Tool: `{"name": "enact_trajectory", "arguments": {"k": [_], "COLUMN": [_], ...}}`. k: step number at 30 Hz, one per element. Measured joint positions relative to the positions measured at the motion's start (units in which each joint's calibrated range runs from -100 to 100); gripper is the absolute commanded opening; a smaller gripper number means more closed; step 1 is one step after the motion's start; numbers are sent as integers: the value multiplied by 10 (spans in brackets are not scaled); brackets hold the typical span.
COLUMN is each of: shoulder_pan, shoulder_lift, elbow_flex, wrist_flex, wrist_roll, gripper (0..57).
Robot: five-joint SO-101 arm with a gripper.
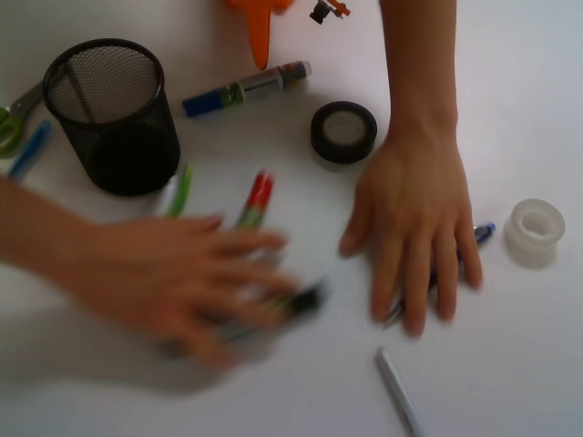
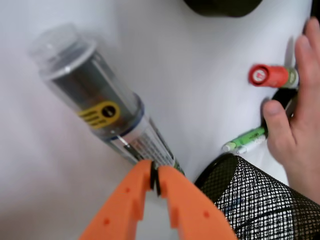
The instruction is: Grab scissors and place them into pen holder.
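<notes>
White table (image 1: 510, 364): gripper (image 2: 156, 176) closed, empty, apparently poised beside pen holder (image 2: 260, 200).

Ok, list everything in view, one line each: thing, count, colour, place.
pen holder: one, black mesh, upper left.
scissors: one, lime-green handles, left edge beside the holder, partly cut off.
blue pens: two, one at left edge below the scissors, one under the right-hand hand.
large marker: one, blue and grey with clear cap, top centre.
black tape roll: one, centre.
clear tape roll: one, whitish, right.
green marker: one, below the holder.
red-capped marker: one, centre.
grey pen: one, bottom.
table: white.
person's hands: two, blurred one lower left, still one flat at right.
gripper: one, orange, shut, over the large marker.
</notes>
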Motion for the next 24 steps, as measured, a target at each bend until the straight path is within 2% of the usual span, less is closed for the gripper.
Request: {"name": "enact_trajectory", "arguments": {"k": [7,19,24], "shoulder_pan": [-30,-41,2], "shoulder_lift": [0,0,3], "elbow_flex": [22,22,7], "wrist_flex": [-147,-159,-166], "wrist_roll": [41,44,7], "gripper": [339,341,343]}}
